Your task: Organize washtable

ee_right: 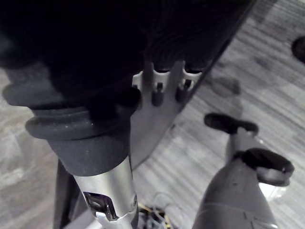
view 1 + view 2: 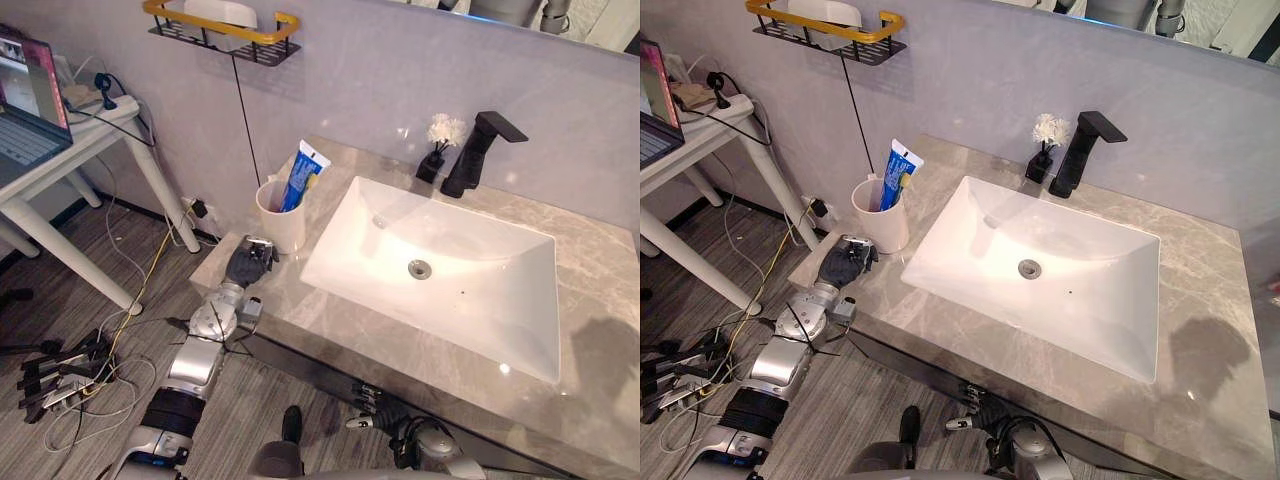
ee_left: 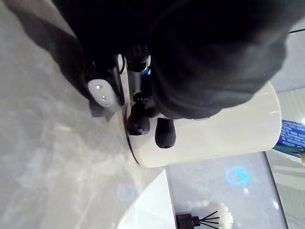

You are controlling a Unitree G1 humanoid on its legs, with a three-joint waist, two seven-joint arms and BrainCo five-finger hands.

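With your left hand's [image 2: 250, 262] curled fingers [image 3: 164, 134] just touching the white round cup [image 2: 285, 225] on the grey marble bench [image 2: 330, 322], wrap them fully round it and lift upright.

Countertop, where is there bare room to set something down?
Widest bare stretch: countertop right of the sink, out to the edge. The front strip is bare too. Crowded: left corner with cup and left hand; faucet and diffuser behind.

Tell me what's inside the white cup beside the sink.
A blue-and-white toothpaste tube stands in the white cup, its top leaning out over the rim. The cup's wall hides the tube's lower part and anything else lying at the bottom.
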